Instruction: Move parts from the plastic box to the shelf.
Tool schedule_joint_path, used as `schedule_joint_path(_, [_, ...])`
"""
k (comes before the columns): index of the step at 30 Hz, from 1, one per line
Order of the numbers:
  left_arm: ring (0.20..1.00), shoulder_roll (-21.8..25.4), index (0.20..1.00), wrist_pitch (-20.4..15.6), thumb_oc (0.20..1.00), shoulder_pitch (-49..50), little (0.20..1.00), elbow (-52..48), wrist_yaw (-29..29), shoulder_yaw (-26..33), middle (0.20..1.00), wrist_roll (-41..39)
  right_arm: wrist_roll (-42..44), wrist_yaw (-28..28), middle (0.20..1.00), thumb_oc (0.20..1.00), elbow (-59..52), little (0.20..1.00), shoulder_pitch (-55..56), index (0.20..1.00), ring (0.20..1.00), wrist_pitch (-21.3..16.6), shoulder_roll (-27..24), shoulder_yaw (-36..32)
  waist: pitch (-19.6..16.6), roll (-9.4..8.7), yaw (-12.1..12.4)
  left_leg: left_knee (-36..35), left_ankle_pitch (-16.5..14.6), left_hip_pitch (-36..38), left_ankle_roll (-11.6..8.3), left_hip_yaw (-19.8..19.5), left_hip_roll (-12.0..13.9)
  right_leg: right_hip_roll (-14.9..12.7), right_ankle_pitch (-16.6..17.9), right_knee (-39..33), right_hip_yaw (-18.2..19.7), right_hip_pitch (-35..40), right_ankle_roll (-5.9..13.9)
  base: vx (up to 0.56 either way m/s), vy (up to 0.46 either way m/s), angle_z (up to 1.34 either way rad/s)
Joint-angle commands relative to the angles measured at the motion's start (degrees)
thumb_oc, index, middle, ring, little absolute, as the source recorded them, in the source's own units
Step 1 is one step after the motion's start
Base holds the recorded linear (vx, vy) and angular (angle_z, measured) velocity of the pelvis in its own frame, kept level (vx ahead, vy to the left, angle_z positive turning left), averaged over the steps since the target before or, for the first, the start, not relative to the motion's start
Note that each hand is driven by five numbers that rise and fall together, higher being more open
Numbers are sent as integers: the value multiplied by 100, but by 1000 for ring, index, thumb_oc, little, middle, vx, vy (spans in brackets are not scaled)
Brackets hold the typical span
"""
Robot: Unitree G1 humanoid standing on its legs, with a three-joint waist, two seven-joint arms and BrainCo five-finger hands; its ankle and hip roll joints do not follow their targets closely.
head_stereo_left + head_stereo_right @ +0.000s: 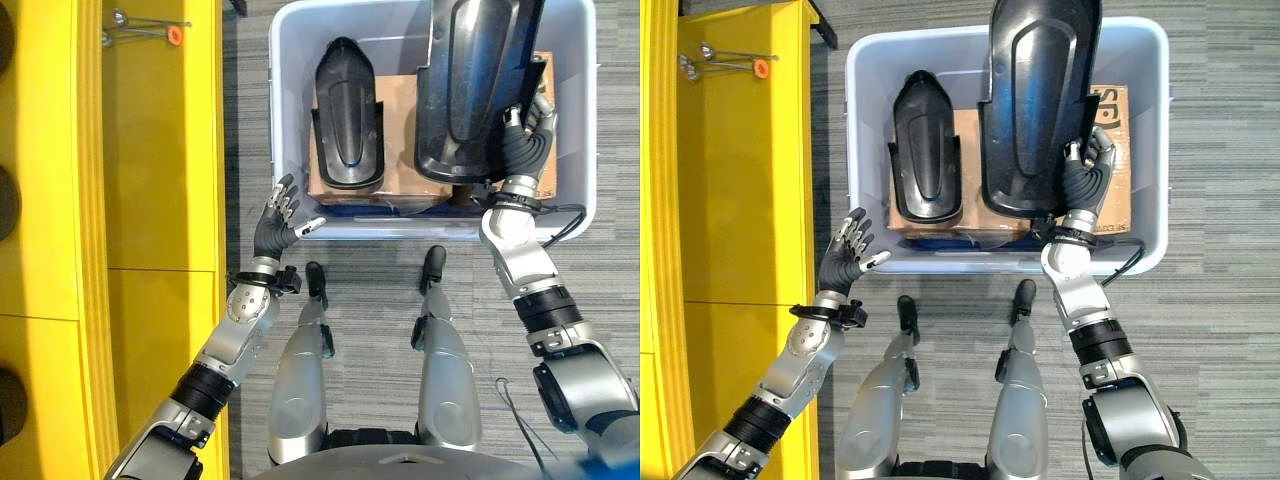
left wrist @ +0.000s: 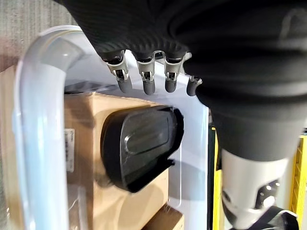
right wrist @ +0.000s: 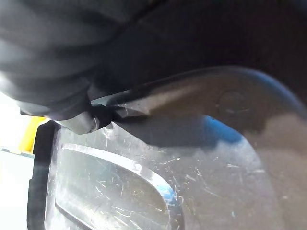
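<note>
A pale plastic box sits on the carpet in front of me. Inside it, a small black moulded part lies on a brown cardboard base. A larger black part is raised over the box's right half, and my right hand is shut on its lower right edge. My left hand hovers open outside the box's near left corner, fingers spread, holding nothing. The left wrist view shows the small black part past my straight fingers.
A yellow shelf runs along my left side. A metal tool with an orange tip lies on its far end. Grey carpet lies to the right of the box.
</note>
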Motion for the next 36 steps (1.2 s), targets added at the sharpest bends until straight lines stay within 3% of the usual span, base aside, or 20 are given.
schedule_joint_path(1, [1000, 221, 1000, -133, 1000, 396, 1000, -394, -107, 125, 1000, 89, 578, 476, 200, 200, -730, 200, 240, 200, 200, -747, 78, 2, -513, -67, 87, 393, -273, -55, 18, -210, 226, -80, -801, 768, 192, 248, 278, 30, -59, -3])
schedule_joint_path(2, [1000, 240, 1000, -95, 1000, 537, 1000, -408, -166, 185, 1000, 73, 1050, 894, 200, 200, -1021, 200, 582, 200, 200, -869, 196, 157, -601, -109, 64, 353, -244, 80, 12, -214, 253, -64, -847, 812, 192, 356, 263, 33, -71, -3])
schedule_joint_path(5, [1000, 238, 1000, -78, 1000, 662, 1000, -375, -179, 331, 1000, 67, 1676, 1341, 200, 200, -1332, 200, 1029, 200, 200, -960, 287, 291, -670, -142, 29, 342, -253, 281, -7, -209, 321, -21, -995, 977, 188, 469, 237, 17, -54, -7])
schedule_joint_path(7, [1000, 262, 1000, -68, 1000, 709, 1000, -381, -200, 374, 1000, 79, 1692, 1439, 200, 200, -1421, 200, 1154, 200, 200, -934, 248, 334, -682, -145, 22, 337, -249, 358, -18, -203, 348, -9, -1047, 1056, 180, 502, 226, 20, -50, -4])
schedule_joint_path(11, [1000, 348, 1000, -81, 1000, 1078, 1000, -356, -352, 705, 1000, 208, 1596, 1837, 200, 200, -1543, 200, 1529, 200, 200, -821, 93, 412, -820, -157, 33, 288, -256, 933, -66, -188, 622, 214, -1562, 1797, 170, 668, 149, 22, -122, -5])
schedule_joint_path(16, [1000, 265, 1000, -32, 1000, 1268, 1000, -314, -425, 843, 1000, 207, 1642, 2064, 200, 200, -1556, 200, 1592, 200, 200, -743, 10, 488, -987, -163, 68, 119, -39, 1300, -129, -243, 945, 464, -2066, 2485, 31, 749, -46, -10, -174, -2])
schedule_joint_path(17, [1000, 240, 1000, -27, 1000, 1318, 1000, -331, -430, 859, 1000, 188, 1725, 2120, 200, 200, -1524, 200, 1542, 200, 200, -749, 22, 544, -1018, -175, 98, 50, 70, 1341, -149, -286, 1041, 558, -2176, 2610, -16, 746, -101, -90, -376, 4])
schedule_joint_path(18, [1000, 186, 1000, 24, 1000, 1410, 1000, -320, -492, 869, 1000, 118, 1754, 2225, 200, 200, -1473, 200, 1390, 200, 200, -727, -21, 683, -1078, -225, 177, -190, 417, 1421, -196, -431, 1211, 752, -2390, 2779, -176, 795, -242, -80, -312, 5])
schedule_joint_path(20, [1000, 185, 1000, 25, 1000, 1408, 1000, -320, -492, 871, 1000, 118, 1754, 2225, 200, 200, -1470, 200, 1385, 200, 200, -728, -22, 683, -1091, -212, 173, -201, 437, 1398, -199, -440, 1226, 768, -2364, 2752, -188, 786, -249, -51, -169, 15])
schedule_joint_path(21, [1000, 168, 1000, 44, 1000, 1497, 1000, -299, -553, 881, 1000, 156, 1642, 2235, 200, 200, -1449, 200, 1339, 200, 200, -727, -119, 676, -1182, -202, 232, -491, 841, 1360, -314, -533, 1337, 876, -2432, 2738, -335, 786, -308, -49, -185, 24])
schedule_joint_path(23, [1000, 126, 1000, 89, 1000, 1520, 1000, -212, -590, 866, 1000, 172, 1629, 2219, 200, 200, -1395, 200, 1353, 200, 200, -732, -209, 613, -1272, -210, 267, -606, 1234, 1180, -401, -539, 1386, 879, -2468, 2613, -583, 874, -384, -64, -196, 40])
schedule_joint_path(25, [1000, 33, 1000, 123, 1000, 1469, 1000, -7, -628, 831, 1000, 192, 1587, 2198, 200, 200, -1371, 200, 1483, 200, 200, -706, -345, 492, -1332, -270, 234, -606, 1350, 1114, -393, -117, 1385, 721, -2415, 2239, -874, 1112, -429, -43, -111, 47])
schedule_joint_path(26, [1000, 33, 1000, 123, 1000, 1469, 1000, -7, -628, 831, 1000, 192, 1587, 2198, 200, 200, -1371, 200, 1483, 200, 200, -706, -346, 492, -1330, -269, 233, -606, 1351, 1114, -393, -119, 1386, 722, -2414, 2237, -876, 1115, -429, -11, -112, 86])
schedule_joint_path(27, [1000, -58, 1000, 115, 1000, 1410, 1000, 131, -620, 852, 1000, 180, 1540, 2175, 200, 200, -1384, 200, 1657, 200, 200, -687, -464, 349, -1375, -328, 200, -458, 1179, 1218, -380, 172, 1271, 592, -2338, 1969, -1051, 1316, -399, -76, -111, 142])
schedule_joint_path(28, [1000, -110, 1000, 98, 1000, 1328, 1000, 182, -622, 903, 1000, 209, 1406, 2156, 200, 200, -1423, 200, 1940, 200, 200, -656, -555, 206, -1473, -347, 134, 200, 601, 1402, -290, 423, 1175, 405, -2082, 1594, -1410, 1517, -385, -73, -106, 162])
schedule_joint_path(30, [1000, -135, 1000, 99, 1000, 1296, 1000, 180, -633, 898, 1000, 202, 1464, 2166, 200, 200, -1414, 200, 2049, 200, 200, -660, -516, 157, -1529, -333, 107, 493, 367, 1507, -255, 445, 1125, 347, -2027, 1487, -1570, 1589, -375, -55, 18, 119])
schedule_joint_path(33, [1000, -175, 1000, 132, 1000, 1270, 1000, 169, -664, 888, 1000, 229, 1589, 2227, 200, 200, -1454, 200, 2361, 200, 200, -621, -401, 51, -1695, -264, -16, 410, -373, 1915, -134, 509, 856, 153, -1921, 1440, -1872, 1736, -246, 5, 148, 104])
schedule_joint_path(36, [1000, -228, 1000, 158, 1000, 1324, 1000, 132, -682, 937, 1000, 240, 1659, 2238, 200, 200, -1447, 200, 2495, 200, 200, -564, -285, -55, -1808, -199, -63, 95, -551, 1931, -7, 597, 638, -73, -1747, 1546, -1990, 1845, -76, 60, 271, 82])
